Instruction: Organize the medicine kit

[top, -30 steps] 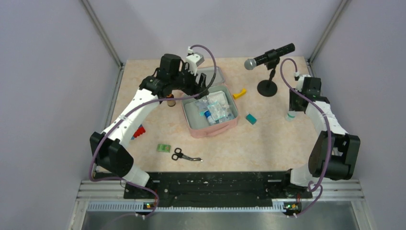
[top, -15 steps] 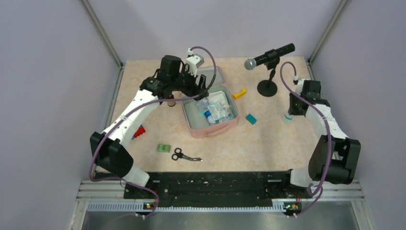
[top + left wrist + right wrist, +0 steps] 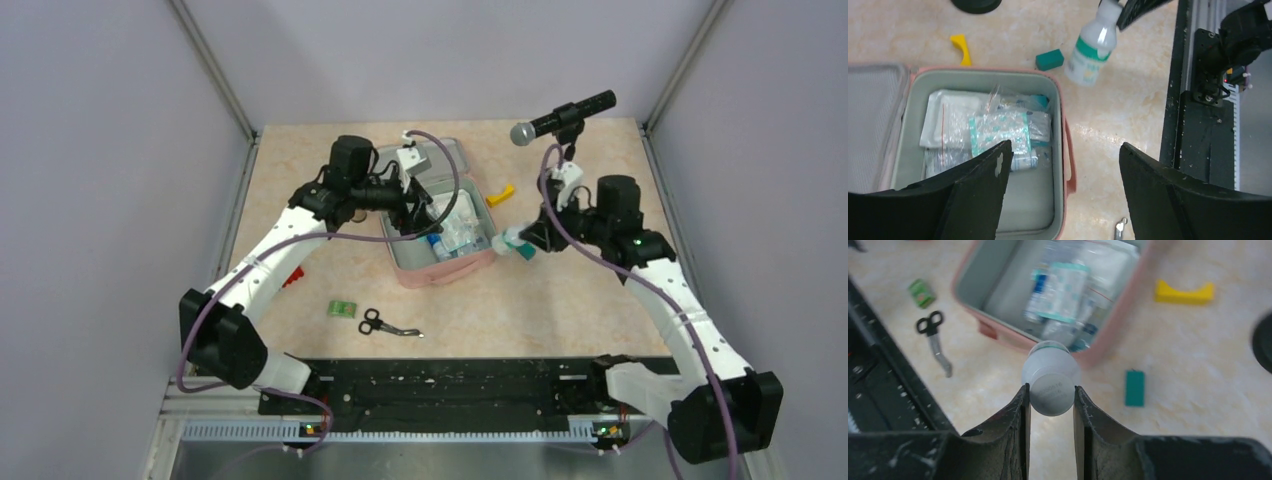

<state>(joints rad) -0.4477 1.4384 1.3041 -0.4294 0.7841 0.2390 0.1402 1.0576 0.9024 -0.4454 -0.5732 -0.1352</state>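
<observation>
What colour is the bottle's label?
Green and white, on the small white plastic bottle; left wrist view.

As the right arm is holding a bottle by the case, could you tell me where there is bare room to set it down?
Inside the soft pink fabric medicine kit, the grey-green lining nearest the black scissors is bare; clear-wrapped packets crowd the far end. The beige table between the scissors and the small teal block is bare too.

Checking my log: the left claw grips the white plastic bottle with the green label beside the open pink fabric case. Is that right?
Not quite: the right claw grips the white plastic bottle with the green label beside the open pink fabric case, as the right wrist view shows. The left claw is open and holds nothing.
</observation>
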